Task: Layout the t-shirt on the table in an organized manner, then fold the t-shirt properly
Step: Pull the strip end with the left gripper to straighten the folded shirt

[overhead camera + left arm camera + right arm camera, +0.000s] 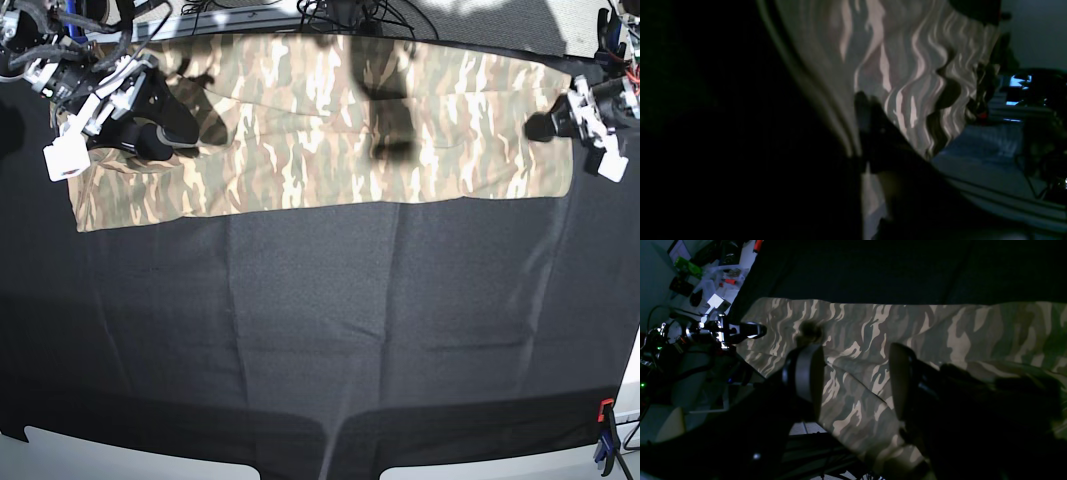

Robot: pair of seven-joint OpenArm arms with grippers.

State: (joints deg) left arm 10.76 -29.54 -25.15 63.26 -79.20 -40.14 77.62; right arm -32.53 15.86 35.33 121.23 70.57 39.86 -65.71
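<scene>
While the right hand [853, 380] gapes empty | left hand [548, 124] grip unclear | t-shirt [320, 120] may bunch, dragged unevenly across the surface [320, 330].

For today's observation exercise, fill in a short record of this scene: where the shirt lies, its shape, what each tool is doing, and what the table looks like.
shirt position: the t-shirt lies along the far edge of the table
shirt shape: a long flat band, camouflage side up
left tool: at the shirt's end on the base view's right, shut on the fabric
right tool: over the shirt's opposite end, open, with cloth showing between its fingers
table surface: black cloth, creased, with a clamp at a near corner
</scene>
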